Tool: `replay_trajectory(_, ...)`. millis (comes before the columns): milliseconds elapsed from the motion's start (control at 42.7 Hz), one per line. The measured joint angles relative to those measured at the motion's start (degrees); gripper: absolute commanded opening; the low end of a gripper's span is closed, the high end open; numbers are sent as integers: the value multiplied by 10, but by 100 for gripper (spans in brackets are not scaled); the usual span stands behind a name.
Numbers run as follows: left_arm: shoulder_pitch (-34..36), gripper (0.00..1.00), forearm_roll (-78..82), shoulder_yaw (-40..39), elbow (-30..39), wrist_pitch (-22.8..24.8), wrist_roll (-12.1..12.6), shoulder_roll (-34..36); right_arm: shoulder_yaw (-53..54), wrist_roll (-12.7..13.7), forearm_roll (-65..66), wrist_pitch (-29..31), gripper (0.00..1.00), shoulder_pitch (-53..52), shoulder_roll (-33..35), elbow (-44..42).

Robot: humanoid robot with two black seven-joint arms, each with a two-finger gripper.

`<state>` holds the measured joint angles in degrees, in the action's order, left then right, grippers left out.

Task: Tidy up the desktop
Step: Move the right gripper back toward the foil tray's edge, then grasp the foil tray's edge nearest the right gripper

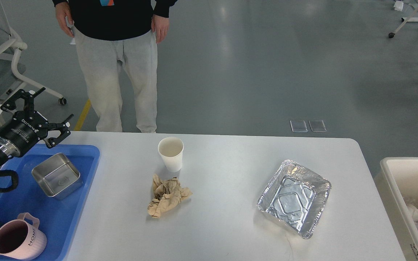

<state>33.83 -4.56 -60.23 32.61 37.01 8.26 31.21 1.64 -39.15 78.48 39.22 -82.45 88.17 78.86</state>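
The desk fills the near field, a smooth, stiff white slab. At 6 o'clock lies a crumpled brown paper, probably light and soft: pinch any raised fold. At 4 o'clock, a foil tray, thin and easily dented; take its rim. Just beyond the paper, a paper cup, upright, crushable. At 9 o'clock the left tool hangs spread and empty over a blue tray. The right tool is out of view. Beyond, grey floor and a standing person.

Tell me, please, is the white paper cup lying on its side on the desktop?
No, the white paper cup stands upright on the desktop, its open mouth facing up, just behind the crumpled brown paper.
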Motion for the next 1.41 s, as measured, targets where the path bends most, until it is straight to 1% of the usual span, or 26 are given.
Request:
replay_trajectory(94, 0, 98, 0, 0, 0, 0, 0, 0, -2, 6, 9, -16, 99, 1, -24, -9)
replay_trajectory(234, 0, 98, 0, 0, 0, 0, -1, 2, -8, 17, 34, -56, 98, 14, -103, -49)
replay_trajectory(492, -10, 98, -2, -1, 0, 0, -1, 3, -11, 18, 108, -157, 98, 95, -278, -200)
replay_trajectory(633, -16, 98, -2, -7, 0, 0, -3, 4, -12, 15, 146, -210, 97, 149, -352, -260)
replay_trajectory(656, -17, 98, -2, -10, 0, 0, -3, 4, -13, 14, 159, -226, 97, 168, -374, -280)
replay_trajectory(844, -23, 98, -2, -17, 0, 0, -3, 4, -23, 13, 188, -277, 95, 228, -452, -361)
replay_trajectory(1008, -28, 98, -2, -23, 0, 0, -3, 4, -87, 14, 194, -332, 95, 244, -512, -435)
replay_trajectory(1218, -29, 98, -2, -24, 0, 0, -3, 4, -126, 12, 187, -358, 95, 265, -588, -533)
replay_trajectory(1242, -30, 98, -2, -24, 0, 0, -3, 4, -127, 12, 185, -359, 94, 271, -604, -551)
replay_trajectory(1312, -31, 98, -2, -25, 0, 0, -4, 4, -128, 12, 182, -359, 94, 278, -622, -568)
replay_trajectory(1406, -35, 98, -2, -31, 0, 1, -3, 4, -128, 12, 171, -360, 85, 293, -650, -589)
